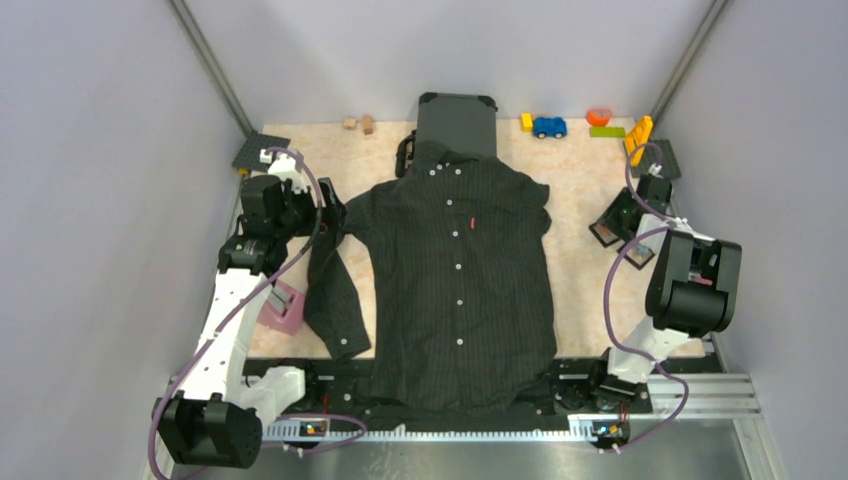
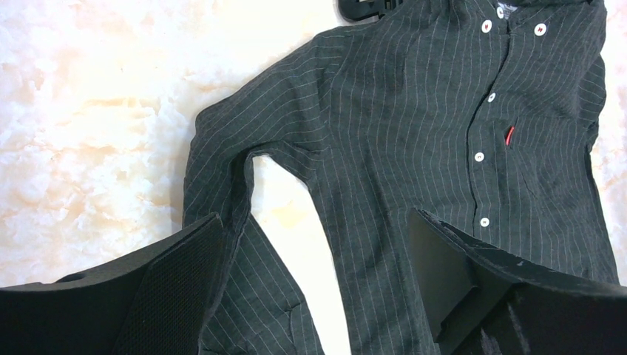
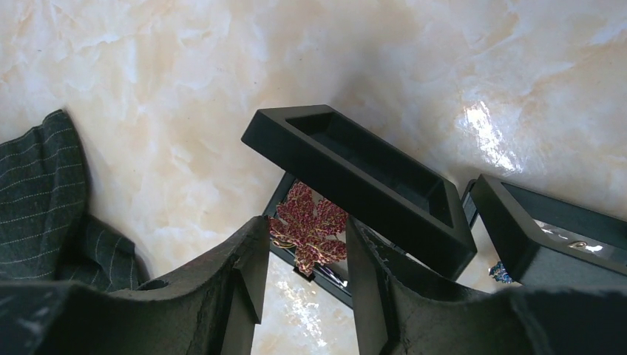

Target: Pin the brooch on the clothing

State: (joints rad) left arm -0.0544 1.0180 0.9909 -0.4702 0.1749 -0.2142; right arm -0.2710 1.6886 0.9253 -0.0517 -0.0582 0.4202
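The black pinstriped shirt lies flat and buttoned in the middle of the table, collar at the far end. It also shows in the left wrist view, with its red chest tag. My left gripper is open and empty above the shirt's sleeve and armpit, at the shirt's left edge in the top view. My right gripper is part open around the red leaf-shaped brooch, which still lies in its open black box, right of the shirt.
A second black box with a blue brooch sits right of the first. A dark grey suitcase stands behind the collar. A blue toy car and blocks line the back edge. A pink object lies by the left arm.
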